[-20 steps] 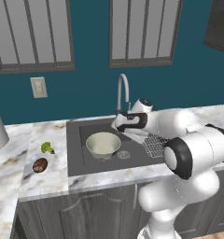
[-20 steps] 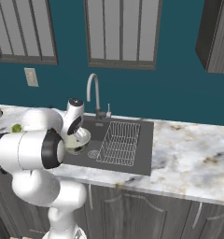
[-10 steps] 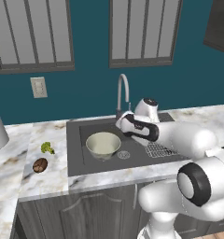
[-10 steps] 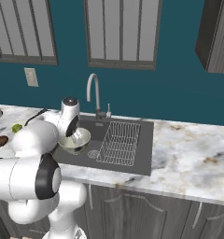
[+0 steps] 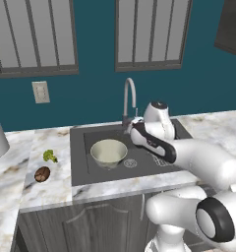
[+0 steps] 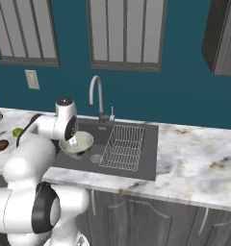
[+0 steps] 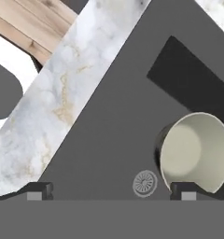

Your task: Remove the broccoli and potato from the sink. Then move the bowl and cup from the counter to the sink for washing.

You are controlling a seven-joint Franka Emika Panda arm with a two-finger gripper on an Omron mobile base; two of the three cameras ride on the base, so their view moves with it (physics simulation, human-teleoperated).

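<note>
A cream bowl (image 5: 109, 151) sat upright in the dark grey sink (image 5: 85, 167) at the centre of the left base view, mouth facing up, just beside the round drain (image 5: 130, 163) to its right. The broccoli (image 5: 50, 155) and the reddish-brown potato (image 5: 42, 173) lay close together on the marble bench (image 5: 46, 189) at left centre of that frame, the floret above the potato with its bumpy head upward; the potato's long axis ran roughly left to right. In the right base view the bowl (image 6: 77, 142) appeared at left centre, with a wire rack (image 6: 123, 147) lying in the basin to its right and the curved faucet (image 6: 96, 96) above it. The tool (image 7: 110, 190) hung released over the basin, jaws spread wide and grasping nothing, its tips at the bottom of the hand view, one finger (image 7: 187, 190) overlapping the bowl's rim in the lower right.
</note>
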